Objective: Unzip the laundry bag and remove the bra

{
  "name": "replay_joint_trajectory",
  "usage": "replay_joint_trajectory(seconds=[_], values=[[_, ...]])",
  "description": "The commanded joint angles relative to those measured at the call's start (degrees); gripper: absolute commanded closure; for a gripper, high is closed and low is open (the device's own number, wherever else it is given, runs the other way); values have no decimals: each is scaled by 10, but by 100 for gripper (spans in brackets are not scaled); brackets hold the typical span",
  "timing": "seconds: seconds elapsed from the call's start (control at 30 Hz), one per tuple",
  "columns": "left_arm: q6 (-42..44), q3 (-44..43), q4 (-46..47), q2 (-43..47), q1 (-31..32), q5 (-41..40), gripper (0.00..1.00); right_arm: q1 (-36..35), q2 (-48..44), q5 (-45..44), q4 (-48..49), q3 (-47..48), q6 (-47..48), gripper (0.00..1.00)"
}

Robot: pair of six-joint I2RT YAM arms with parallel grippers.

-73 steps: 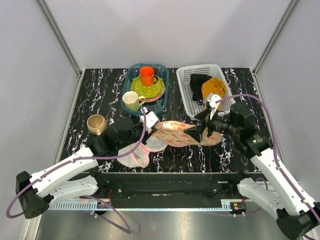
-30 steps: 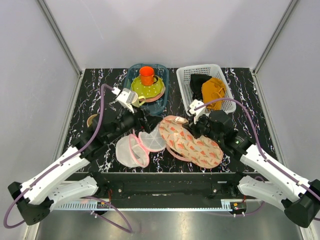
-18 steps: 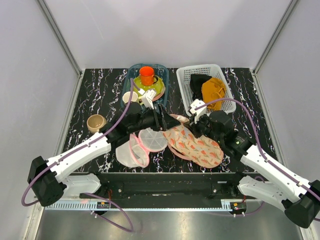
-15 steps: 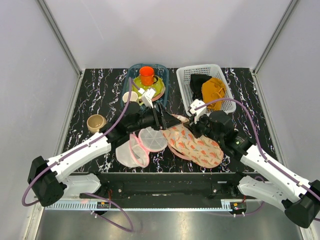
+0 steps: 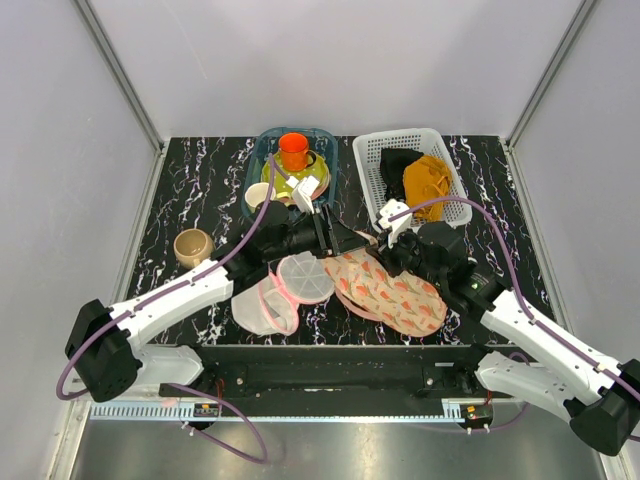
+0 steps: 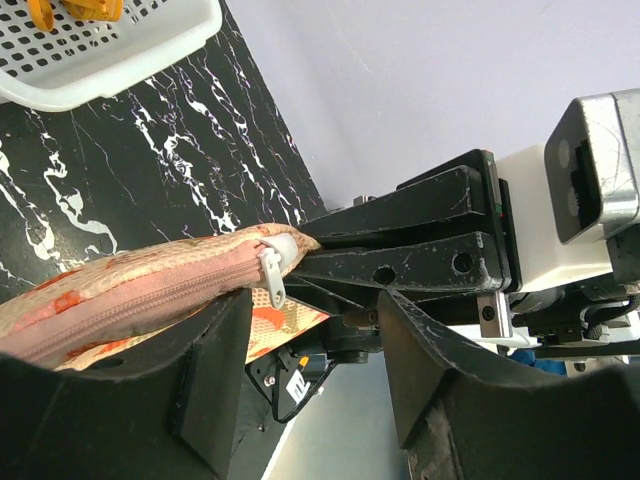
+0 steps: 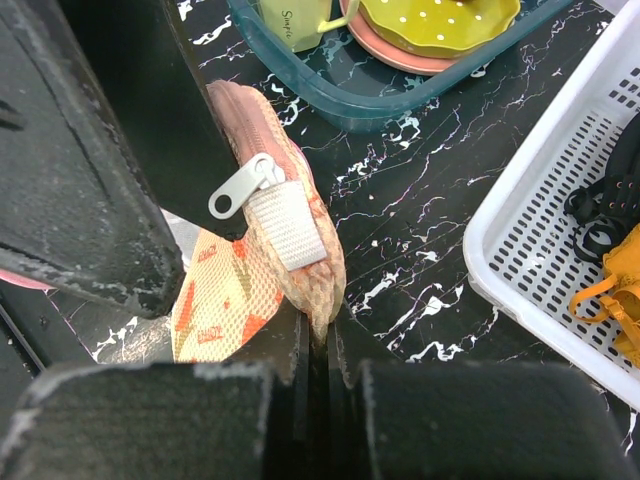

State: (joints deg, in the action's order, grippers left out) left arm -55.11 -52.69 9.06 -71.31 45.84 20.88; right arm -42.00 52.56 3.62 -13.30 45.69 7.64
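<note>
Firmly, right claw (image 7: 320,345) pinches the laundry bag (image 5: 388,290) — left claw (image 6: 315,320) gapes at its zip pull (image 6: 270,278).

Black marble-pattern table (image 5: 200,190), white veining.
- Far centre: blue-green clear tray (image 5: 333,170). Inside: orange cup (image 5: 293,151) at the far end; yellow-green plate with white dots (image 5: 316,174) stacked on a pink plate (image 7: 400,62); pale yellow mug (image 5: 257,197) at the near left corner.
- Far right: white perforated basket (image 5: 372,190), holding a black garment (image 5: 397,162) and, beside it, a mustard garment (image 5: 428,180).
- Left: tan cup (image 5: 192,246), upright, standing alone.
- Near edge, left of centre: round white mesh pouch with pink rim (image 5: 255,308), lying flat.
</note>
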Motion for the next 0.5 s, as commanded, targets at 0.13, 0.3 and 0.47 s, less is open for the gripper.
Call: replay_joint_trajectory(seconds=[0.13, 0.3, 0.47], values=[[-8, -8, 49, 7, -2, -1, 57, -9, -7, -5, 26, 17, 0, 100], [-9, -13, 42, -1, -3, 1, 67, -12, -5, -5, 21, 19, 0, 100], [-12, -11, 46, 0, -4, -1, 87, -14, -5, -10, 14, 16, 3, 100]])
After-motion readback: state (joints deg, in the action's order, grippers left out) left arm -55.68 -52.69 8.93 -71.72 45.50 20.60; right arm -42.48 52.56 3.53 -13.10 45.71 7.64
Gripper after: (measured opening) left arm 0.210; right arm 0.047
